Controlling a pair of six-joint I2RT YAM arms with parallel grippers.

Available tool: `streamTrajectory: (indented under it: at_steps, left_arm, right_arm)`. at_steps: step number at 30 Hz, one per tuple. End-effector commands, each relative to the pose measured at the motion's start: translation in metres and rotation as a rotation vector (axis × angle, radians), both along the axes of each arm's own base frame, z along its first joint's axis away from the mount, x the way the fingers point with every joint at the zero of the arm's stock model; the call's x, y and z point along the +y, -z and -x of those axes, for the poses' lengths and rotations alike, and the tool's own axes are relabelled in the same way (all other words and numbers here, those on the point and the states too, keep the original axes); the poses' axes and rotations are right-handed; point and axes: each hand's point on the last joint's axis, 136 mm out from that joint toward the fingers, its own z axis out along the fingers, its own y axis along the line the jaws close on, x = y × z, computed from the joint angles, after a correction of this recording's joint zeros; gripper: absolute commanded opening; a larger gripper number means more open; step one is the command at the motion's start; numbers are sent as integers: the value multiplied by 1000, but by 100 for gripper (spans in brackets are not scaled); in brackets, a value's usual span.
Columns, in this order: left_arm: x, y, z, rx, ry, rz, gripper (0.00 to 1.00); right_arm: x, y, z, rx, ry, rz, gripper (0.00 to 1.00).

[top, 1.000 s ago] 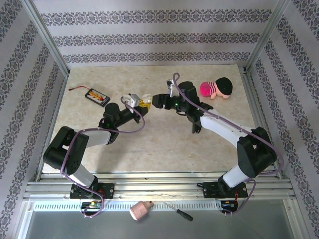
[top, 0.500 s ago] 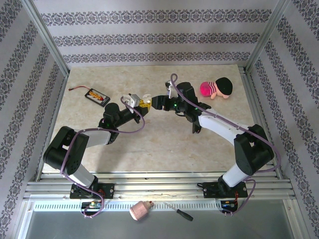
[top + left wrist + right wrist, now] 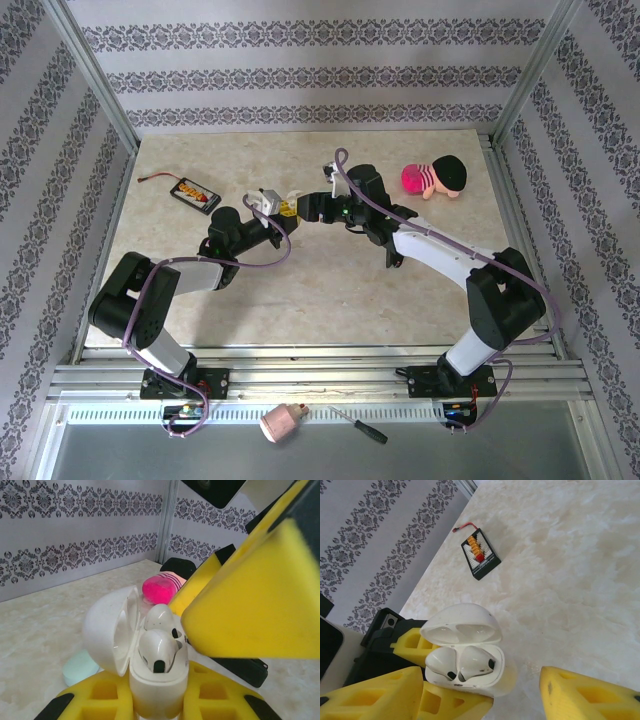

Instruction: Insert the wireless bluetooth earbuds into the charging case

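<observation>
White charging case (image 3: 466, 676), lid (image 3: 460, 622) hinged open, is clenched upright in left tool (image 3: 277, 208), upper centre of top view, likely to present its wells to right tool (image 3: 303, 207). 2 whitish earbuds (image 3: 475, 661) sit inside. Right tool spread, grasping nothing, just beside case above counter (image 3: 330, 290).

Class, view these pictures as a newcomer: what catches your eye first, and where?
Mid-table, the left gripper holds an open white charging case with two white earbuds seated inside, the open right gripper just beside it. A pink plush toy lies far right; a black connector board lies far left.
</observation>
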Motion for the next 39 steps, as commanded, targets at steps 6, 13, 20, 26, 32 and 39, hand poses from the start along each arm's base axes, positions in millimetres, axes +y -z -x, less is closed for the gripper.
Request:
streamTrajectory:
  at_steps: [6, 13, 20, 26, 32, 39]
  left_arm:
    - [-6, -20, 1, -57, 38, 33, 0]
    - [-11, -13, 11, -145, 100, -3, 0]
    - [-12, -13, 17, -270, 118, -79, 0]
    - [-11, -14, 20, -342, 118, -137, 0]
    - [-9, -9, 17, -338, 100, -174, 0]
    - [-5, -10, 8, -290, 52, -149, 0]
  right_arm:
    - [8, -12, 2, -35, -38, -14, 63]
    - [-7, -39, 5, -83, -12, -89, 64]
    - [-17, -32, -3, 34, 55, -34, 68]
    - [-18, -6, -12, 180, 68, 97, 69]
    - [-18, 15, -11, 287, 68, 156, 68]
    - [-25, 20, 2, 295, 50, 183, 69]
